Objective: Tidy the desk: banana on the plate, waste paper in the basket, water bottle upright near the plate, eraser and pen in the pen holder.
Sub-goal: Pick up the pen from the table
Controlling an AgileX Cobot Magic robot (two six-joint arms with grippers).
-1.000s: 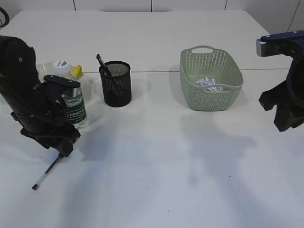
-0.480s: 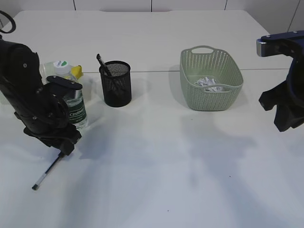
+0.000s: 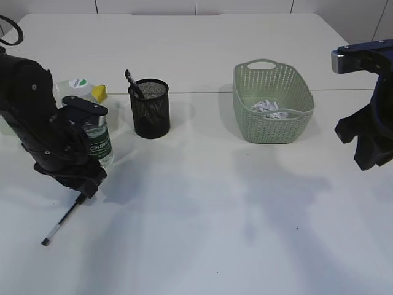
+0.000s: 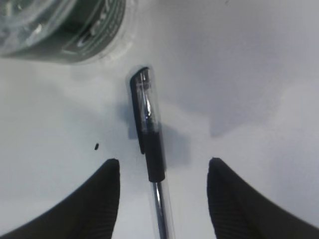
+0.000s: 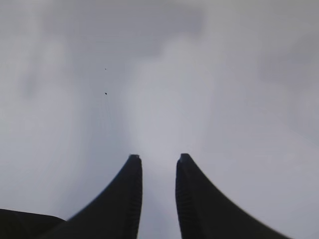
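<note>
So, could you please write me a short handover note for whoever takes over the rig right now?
Left claw: open, low over the table, fingers on either side of the pen; not gripping it.
Right claw: narrowly open, nothing between its fingers, hanging above bare table at the right.
Things: pen lies flat on the table in front of the bottle. Bottle stands upright at the left. Holder already has one pen in it. Basket holds the paper. Something yellow behind the bottle looks like the banana; the plate is hidden.
Done: paper, bottle.
Left: grasp the pen and put it in the holder. Eraser not visible; check it.
</note>
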